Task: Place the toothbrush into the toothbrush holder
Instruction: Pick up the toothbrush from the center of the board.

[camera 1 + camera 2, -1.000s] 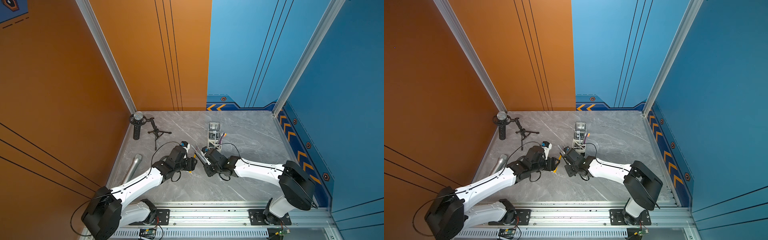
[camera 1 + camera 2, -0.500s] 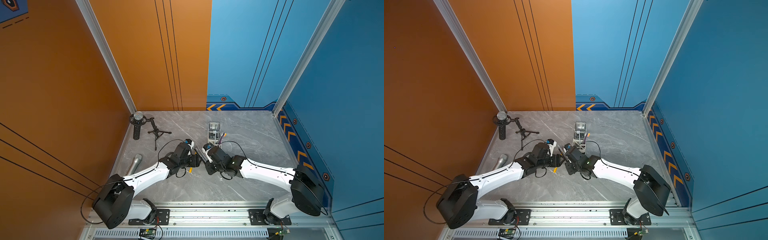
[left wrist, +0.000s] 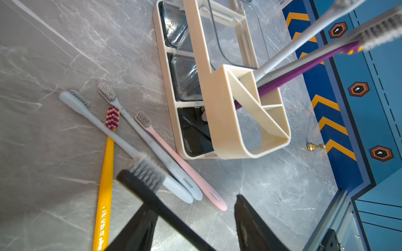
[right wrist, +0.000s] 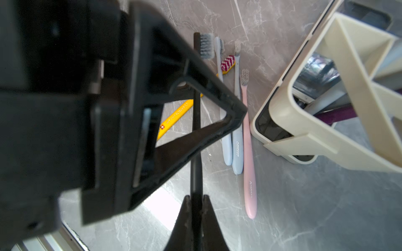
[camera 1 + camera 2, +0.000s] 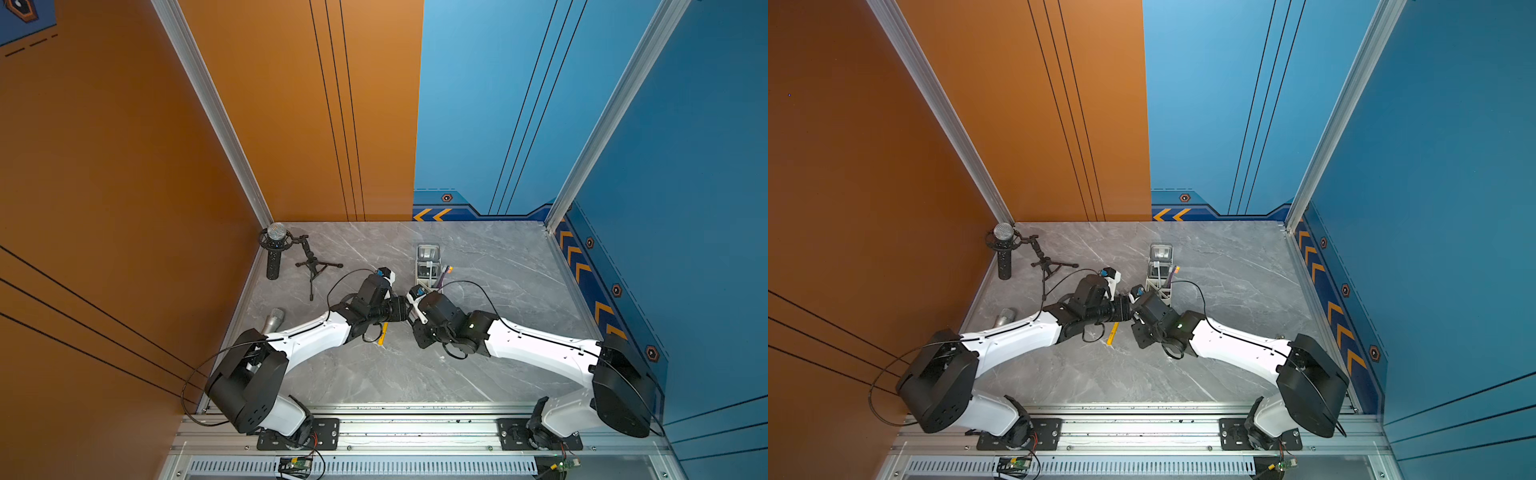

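Black toothbrush point(image 4: 196, 173) clamped in right fingers point(image 4: 187, 206); left fingers point(image 3: 139, 230), half-open, have narrowed astride it, gripping nothing yet. Likely a handover; toothbrush holder point(image 3: 219, 121) waits at one o'clock.

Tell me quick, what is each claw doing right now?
Left gripper: open, holding nothing.
Right gripper: shut on the black toothbrush.

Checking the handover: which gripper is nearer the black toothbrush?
Right. The right gripper is shut on the black toothbrush at its handle. The left gripper is open, its fingers beside the shaft nearer the bristles, not clamped on it.
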